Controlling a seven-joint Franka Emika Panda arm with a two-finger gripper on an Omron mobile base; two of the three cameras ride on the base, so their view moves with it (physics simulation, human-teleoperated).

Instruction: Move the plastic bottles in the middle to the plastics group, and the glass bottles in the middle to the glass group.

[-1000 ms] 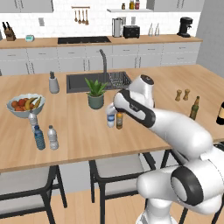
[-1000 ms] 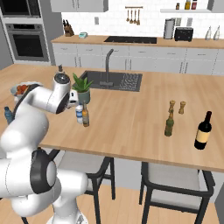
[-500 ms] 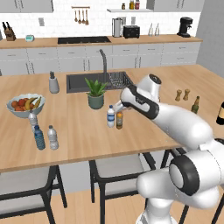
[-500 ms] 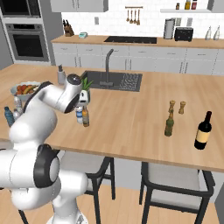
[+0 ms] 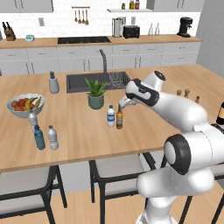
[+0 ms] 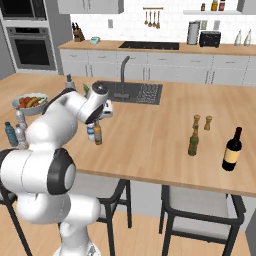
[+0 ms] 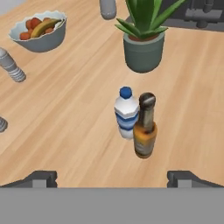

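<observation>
I see the wooden tabletop [image 5: 78, 131] carrying everything, and I place things by the potted plant [image 5: 96, 92]. The fruit bowl [image 5: 25, 105] sits well to the plant's left. Just in front of the plant, toward me, stand the brown glass bottle [image 7: 145, 127] and a clear water bottle [image 7: 126, 113] with a blue-and-white label, side by side and touching or nearly so. My hand [image 5: 124, 104] hovers just above and beside them, fingers spread wide, pinching nothing. The blue-tinted bottle [image 5: 39, 137] and a clear one [image 5: 52, 137] stand beside the bowl's front.
</observation>
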